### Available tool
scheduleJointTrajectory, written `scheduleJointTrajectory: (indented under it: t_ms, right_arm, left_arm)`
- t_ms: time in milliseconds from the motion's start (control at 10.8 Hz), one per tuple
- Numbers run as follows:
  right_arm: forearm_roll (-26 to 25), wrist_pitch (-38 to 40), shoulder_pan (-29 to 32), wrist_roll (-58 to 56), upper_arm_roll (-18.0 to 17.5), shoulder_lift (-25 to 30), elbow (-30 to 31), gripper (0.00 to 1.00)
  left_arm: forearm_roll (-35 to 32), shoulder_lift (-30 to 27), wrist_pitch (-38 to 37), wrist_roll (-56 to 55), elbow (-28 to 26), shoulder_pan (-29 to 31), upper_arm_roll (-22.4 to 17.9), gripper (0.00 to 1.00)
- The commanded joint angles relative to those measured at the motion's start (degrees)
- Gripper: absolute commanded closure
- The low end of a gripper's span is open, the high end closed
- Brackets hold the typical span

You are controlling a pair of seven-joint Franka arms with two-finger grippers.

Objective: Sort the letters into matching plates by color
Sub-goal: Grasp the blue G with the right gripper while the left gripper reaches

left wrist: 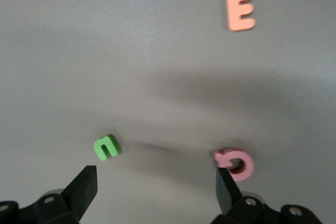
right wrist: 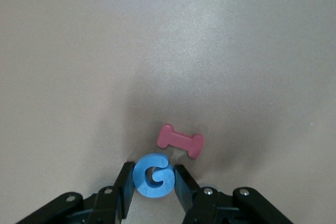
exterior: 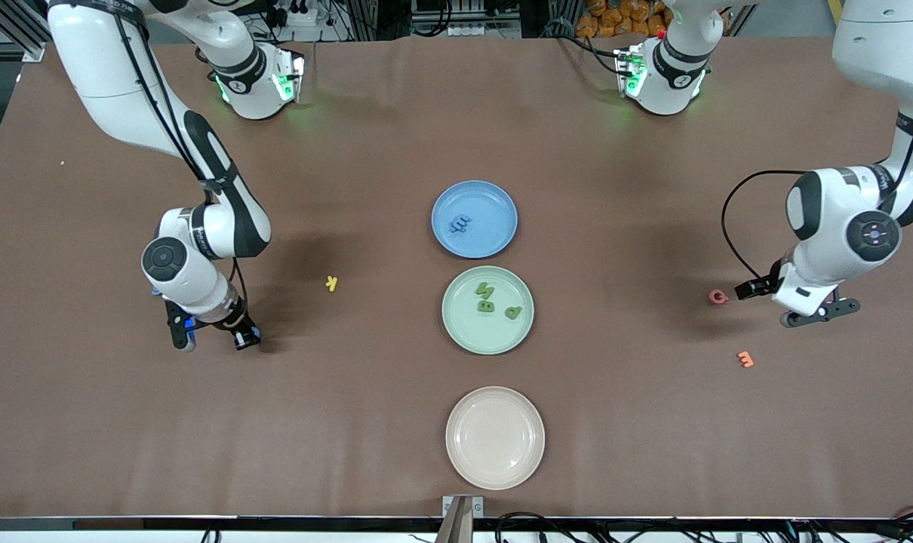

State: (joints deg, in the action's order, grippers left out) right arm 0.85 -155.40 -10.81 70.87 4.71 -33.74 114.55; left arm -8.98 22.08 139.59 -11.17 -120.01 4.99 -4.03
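Note:
My right gripper is shut on a blue letter G, low over the table at the right arm's end. The blue plate holds blue letters. Three green letters lie in the pale green plate, which is nearer the front camera. My left gripper hangs open over the table at the left arm's end. In the left wrist view a green letter lies just ahead of one finger; the left arm hides it in the front view.
A red letter I lies right beside the held G. A pink letter sits by the left gripper, with an orange E nearer the front camera. A yellow letter lies between the right gripper and the plates. A cream plate stands nearest the camera.

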Motion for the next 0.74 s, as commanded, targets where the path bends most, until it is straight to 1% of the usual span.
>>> scheduleJointTrajectory:
  t_ms: [0,93,371,649]
  right_arm:
    - [-0.41,0.01,-1.32,-3.36,-0.76,-2.03,0.68,0.79]
    - [-0.41,0.01,-1.32,-4.77,-0.84,-2.03,0.67,0.8]
    - [-0.41,0.01,-1.85,-6.54,-0.84,-1.94,0.59,0.88]
    - [-0.84,0.1,-2.29,-7.32,-0.93,-1.94,0.33,0.91]
  left_arm:
    - [8.7,-1.43,1.47,12.54,-2.6,-2.26,-5.98,0.0]
    - [8.97,-1.17,1.47,14.14,-2.6,-2.18,-6.68,0.0]
    - [9.24,0.76,2.0,14.77,-2.6,-2.18,-8.36,0.0]
    - [13.53,2.96,5.41,14.86,-2.51,-1.47,-8.89,0.03]
